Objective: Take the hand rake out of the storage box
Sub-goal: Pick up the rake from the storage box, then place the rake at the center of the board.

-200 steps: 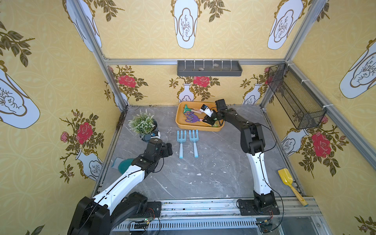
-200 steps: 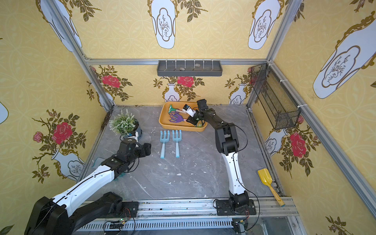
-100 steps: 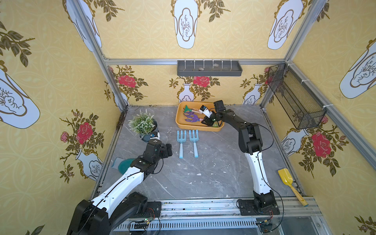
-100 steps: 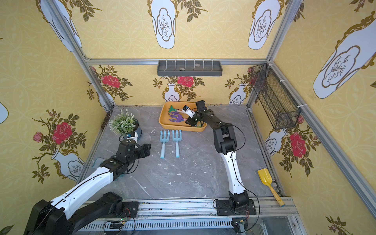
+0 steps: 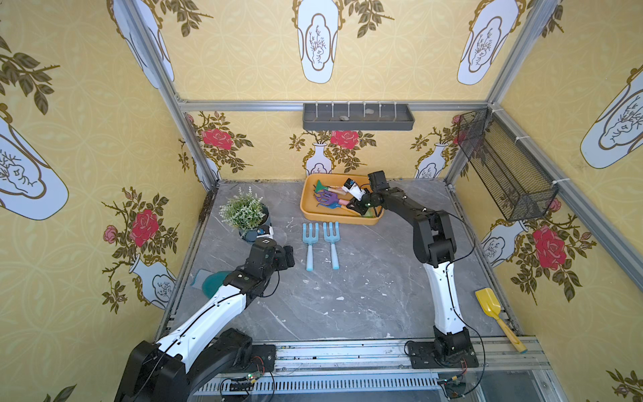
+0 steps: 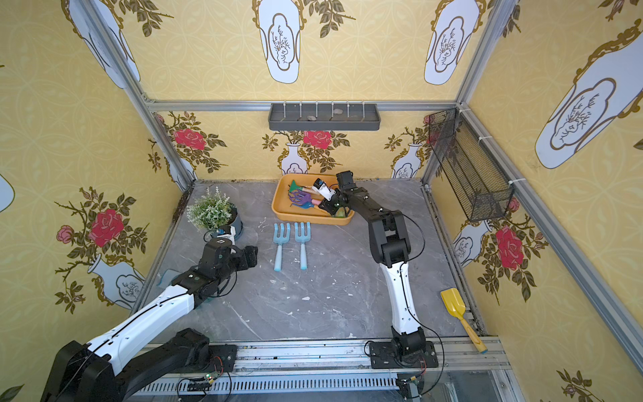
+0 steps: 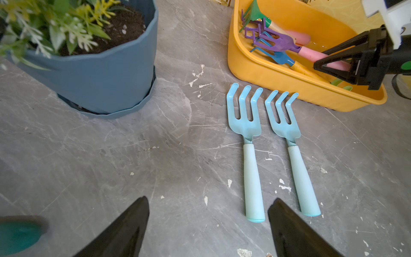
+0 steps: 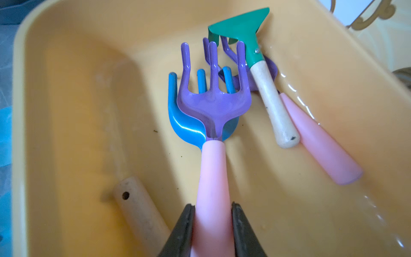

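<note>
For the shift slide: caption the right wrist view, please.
Wrist close-up: right tool shut on the purple hand rake by its pink handle, inside the storage box, over a blue rake.

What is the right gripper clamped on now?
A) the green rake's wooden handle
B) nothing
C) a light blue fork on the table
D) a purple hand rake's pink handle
D: in the right wrist view the right gripper pinches the purple hand rake by its pink handle, inside the storage box.
</note>
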Controlling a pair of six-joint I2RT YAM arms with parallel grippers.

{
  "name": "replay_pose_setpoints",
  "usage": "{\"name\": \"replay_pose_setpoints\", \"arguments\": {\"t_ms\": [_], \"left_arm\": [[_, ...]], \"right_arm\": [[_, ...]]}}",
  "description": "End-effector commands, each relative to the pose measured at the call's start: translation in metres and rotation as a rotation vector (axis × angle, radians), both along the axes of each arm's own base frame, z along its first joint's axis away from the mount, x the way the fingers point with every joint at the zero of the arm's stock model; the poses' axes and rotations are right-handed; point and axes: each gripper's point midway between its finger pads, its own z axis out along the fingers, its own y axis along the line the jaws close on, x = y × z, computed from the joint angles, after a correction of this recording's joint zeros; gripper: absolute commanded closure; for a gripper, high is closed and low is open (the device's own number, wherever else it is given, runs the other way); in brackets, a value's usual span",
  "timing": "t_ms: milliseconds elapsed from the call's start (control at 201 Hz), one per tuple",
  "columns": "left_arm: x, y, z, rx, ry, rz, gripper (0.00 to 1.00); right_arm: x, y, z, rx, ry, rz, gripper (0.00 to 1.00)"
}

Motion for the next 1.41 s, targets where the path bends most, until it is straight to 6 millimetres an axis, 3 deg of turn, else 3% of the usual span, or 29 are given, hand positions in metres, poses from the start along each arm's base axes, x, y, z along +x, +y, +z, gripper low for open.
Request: {"name": "replay_pose_setpoints", "arguments": {"t_ms": [0, 219, 264, 383, 478, 553, 642, 777, 802, 916, 1006, 1130, 1404], "left_arm": [[-0.001, 0.0, -0.001, -0.001, 0.003, 0.0, 0.11], [-0.004, 0.002, -0.001, -0.003, 0.0, 0.005, 0.11], [-0.004, 0.003, 0.0, -0.004, -0.003, 0.008, 0.11], [-0.003, 0.001, 0.003, -0.015, -0.015, 0.004, 0.11], [-0.001, -0.003, 0.006, -0.029, -0.021, -0.01, 0.09], [-0.001, -0.005, 0.007, -0.032, -0.023, -0.019, 0.03], [0.0, -0.005, 0.009, -0.034, -0.029, -0.022, 0.0], [-0.001, -0.007, 0.012, -0.029, -0.044, -0.043, 0.0], [0.002, 0.001, 0.011, -0.023, -0.046, -0.018, 0.0], [0.003, 0.005, 0.008, 0.003, -0.043, -0.022, 0.0], [0.002, 0.007, 0.008, 0.017, -0.04, -0.022, 0.0], [-0.001, 0.007, 0.012, 0.007, -0.059, -0.03, 0.0], [-0.007, 0.015, 0.015, 0.018, -0.093, -0.011, 0.0]], "right_arm": [[0.003, 0.006, 0.017, 0.056, -0.04, 0.012, 0.79], [0.009, 0.001, 0.018, 0.059, -0.016, -0.05, 0.94], [0.012, 0.0, 0.028, 0.082, -0.007, -0.088, 1.0], [0.011, -0.006, 0.072, 0.225, 0.011, -0.249, 1.0], [-0.006, -0.021, 0.113, 0.386, -0.022, -0.425, 1.0], [-0.026, -0.033, 0.134, 0.461, -0.039, -0.568, 1.0], [-0.06, -0.05, 0.137, 0.496, -0.024, -0.756, 1.0], [-0.131, -0.052, 0.102, 0.4, 0.027, -0.897, 1.0], [-0.145, -0.051, 0.098, 0.392, 0.02, -0.915, 1.0], [-0.212, -0.054, 0.067, 0.305, -0.021, -0.993, 1.0], [-0.241, -0.053, 0.037, 0.271, 0.049, -1.004, 1.0], [-0.252, -0.047, -0.003, 0.207, 0.135, -1.006, 1.0], [-0.228, -0.041, -0.041, 0.212, 0.28, -0.984, 0.96]]}}
